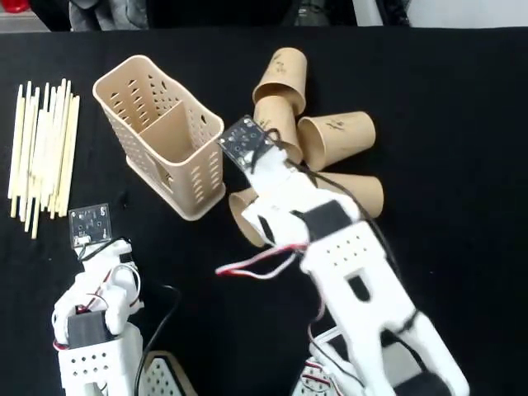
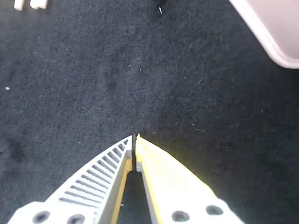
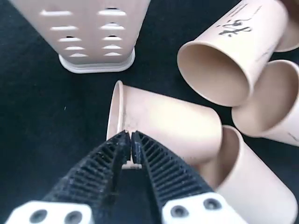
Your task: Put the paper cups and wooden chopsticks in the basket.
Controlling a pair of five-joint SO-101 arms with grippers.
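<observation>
Closest to me, the left gripper (image 2: 135, 140) hangs low over the black tabletop (image 1: 462, 124) with its two fingers pressed together and nothing between them. One corner of the basket (image 1: 198, 177) and the ends of the wooden chopsticks (image 1: 41, 148) lie a little beyond it.

Beside it, the right arm stretches out over the table. The right gripper (image 3: 130, 136) is closed above a paper cup (image 3: 168, 126), near its rim, and isn't holding it yet. That cup lies on its side just next to the foot of the basket, mouth turned towards the arms.

Past it, four more paper cups lie tipped over in a loose cluster, touching one another: one (image 1: 363, 194) behind the first cup, one (image 1: 338, 139) further out, one (image 1: 276, 115) near the basket's side and the farthest (image 1: 280, 74) at the back.

The beige slotted basket stands left of the cups, with a divider splitting it into two compartments. The chopsticks lie in a rough bundle on the cloth well to its left.
</observation>
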